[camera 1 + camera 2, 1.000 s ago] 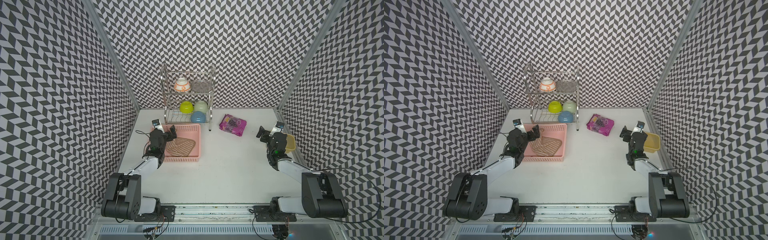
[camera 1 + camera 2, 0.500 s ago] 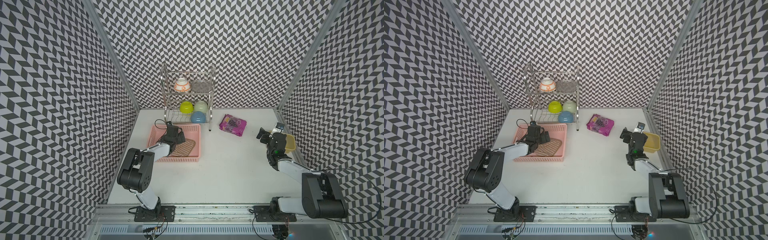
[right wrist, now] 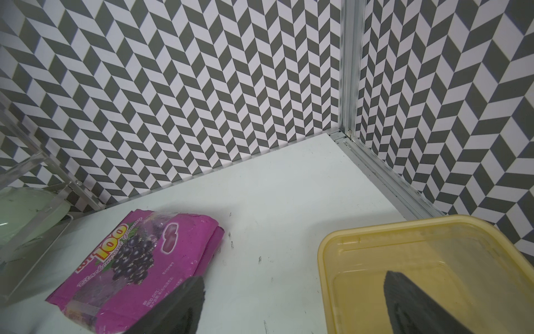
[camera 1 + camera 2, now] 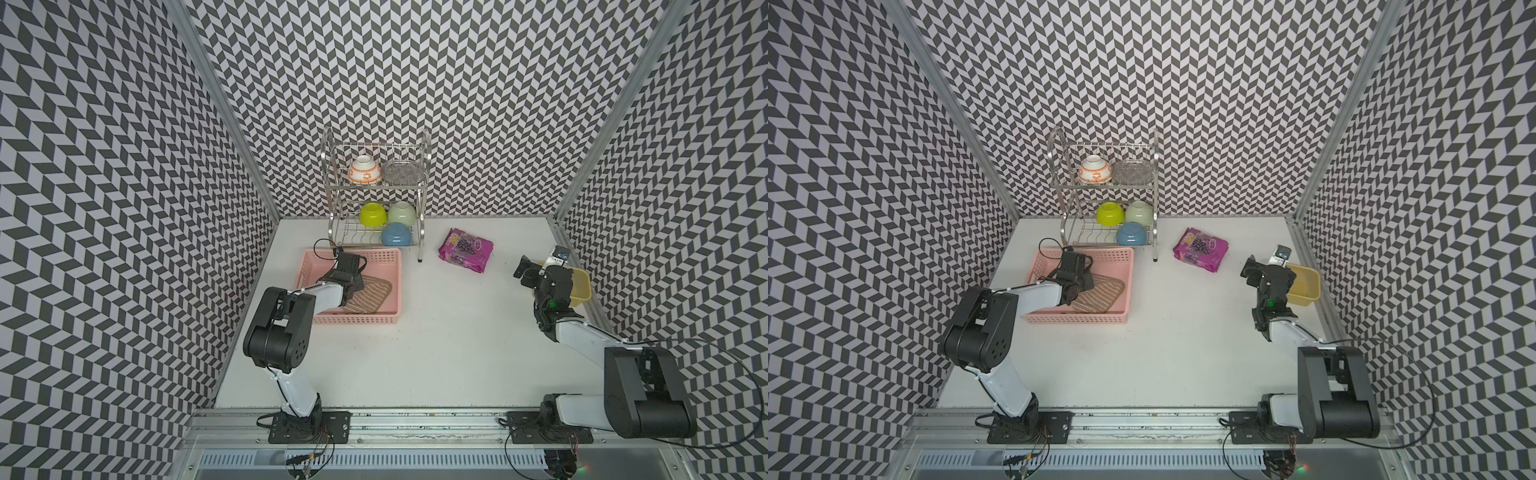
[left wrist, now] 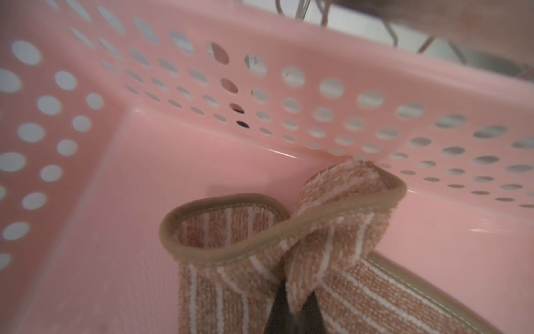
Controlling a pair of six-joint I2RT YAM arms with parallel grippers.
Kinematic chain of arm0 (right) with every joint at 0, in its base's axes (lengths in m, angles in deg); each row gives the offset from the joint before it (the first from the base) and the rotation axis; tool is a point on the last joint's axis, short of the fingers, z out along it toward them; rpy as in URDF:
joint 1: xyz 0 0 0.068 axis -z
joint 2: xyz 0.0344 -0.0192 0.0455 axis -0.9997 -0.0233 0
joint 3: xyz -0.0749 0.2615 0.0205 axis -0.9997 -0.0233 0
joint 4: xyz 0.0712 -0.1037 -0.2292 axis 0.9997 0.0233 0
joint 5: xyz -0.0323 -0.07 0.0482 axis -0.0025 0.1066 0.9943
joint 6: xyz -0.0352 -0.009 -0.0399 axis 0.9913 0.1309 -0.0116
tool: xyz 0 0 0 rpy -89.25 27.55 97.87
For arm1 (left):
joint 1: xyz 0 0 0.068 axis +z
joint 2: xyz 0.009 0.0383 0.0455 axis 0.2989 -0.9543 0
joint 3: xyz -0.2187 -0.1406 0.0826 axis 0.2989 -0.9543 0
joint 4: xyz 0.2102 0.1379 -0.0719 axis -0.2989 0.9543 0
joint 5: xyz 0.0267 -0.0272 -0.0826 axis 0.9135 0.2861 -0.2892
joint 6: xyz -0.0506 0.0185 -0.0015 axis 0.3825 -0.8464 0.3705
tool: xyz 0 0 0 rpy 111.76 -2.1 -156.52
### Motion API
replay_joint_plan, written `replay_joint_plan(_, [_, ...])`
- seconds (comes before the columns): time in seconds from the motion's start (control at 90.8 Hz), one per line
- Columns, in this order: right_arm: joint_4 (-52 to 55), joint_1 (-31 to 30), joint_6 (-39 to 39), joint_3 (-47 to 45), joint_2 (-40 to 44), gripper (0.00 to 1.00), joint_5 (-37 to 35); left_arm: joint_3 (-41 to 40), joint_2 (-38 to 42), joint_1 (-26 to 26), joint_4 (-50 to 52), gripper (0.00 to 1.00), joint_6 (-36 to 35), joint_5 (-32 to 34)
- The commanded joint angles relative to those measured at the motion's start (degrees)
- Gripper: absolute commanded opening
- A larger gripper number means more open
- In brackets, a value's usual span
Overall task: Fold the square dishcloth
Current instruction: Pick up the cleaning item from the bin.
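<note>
Where the left arm reaches into the shallow pink perforated plastic basket (image 4: 357, 319), the left claw (image 5: 294, 316) is closed on a pinch of the square brown terry dishcloth (image 5: 332, 245) with thin pale stripes. The left wrist view shows the two dark fingers (image 5: 278, 312) pressed together with a fold of cloth nipped between them. From the pinch, the darker brown edging rises in an open loop. A raised rounded corner stands close to the basket's holed wall. The rest of the dishcloth lies flat on the basket floor, in the half of the basket nearer the middle of the white table (image 4: 415, 353), as both top views show. Apart from the gathered edge, no fold is made.

The right claw (image 3: 294, 300) is open, with its jaws wide apart and nothing between them. It stands well apart from the basket, near the opposite edge of the table.

Other items, located from the basket:
- Two-tier chrome wire rack (image 4: 374, 195): just behind the basket, holding upturned bowls.
- Flat purple snack packet (image 4: 465, 249): beyond the basket's rear corner, past the rack foot.
- Square translucent yellow plastic container (image 4: 579, 284): well apart from the basket, just beside the right claw.
</note>
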Motion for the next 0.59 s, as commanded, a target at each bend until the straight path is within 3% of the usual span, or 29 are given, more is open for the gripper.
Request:
replay_joint_plan(0.0, [-1.47,-0.30,-0.68,0.24,1.96,1.00,-1.18,1.98,5.30,-0.39,1.24,0.00,-1.00,0.69])
replay_joint_plan(0.209, [0.06,-0.30,-1.62,0.54,2.65,1.00,-3.06,5.86,12.82,-3.85,4.38,0.00,-3.81,0.23])
replay_joint_plan(0.397, [1.20,-0.30,-3.17,0.41,3.68,1.00,-5.38,10.14,17.05,-12.14,5.61,0.00,-4.21,-0.08])
replay_joint_plan(0.584, [3.30,-0.30,-4.73,1.11,4.27,1.00,-8.62,14.84,15.94,-22.41,5.06,0.00,-3.52,-2.03])
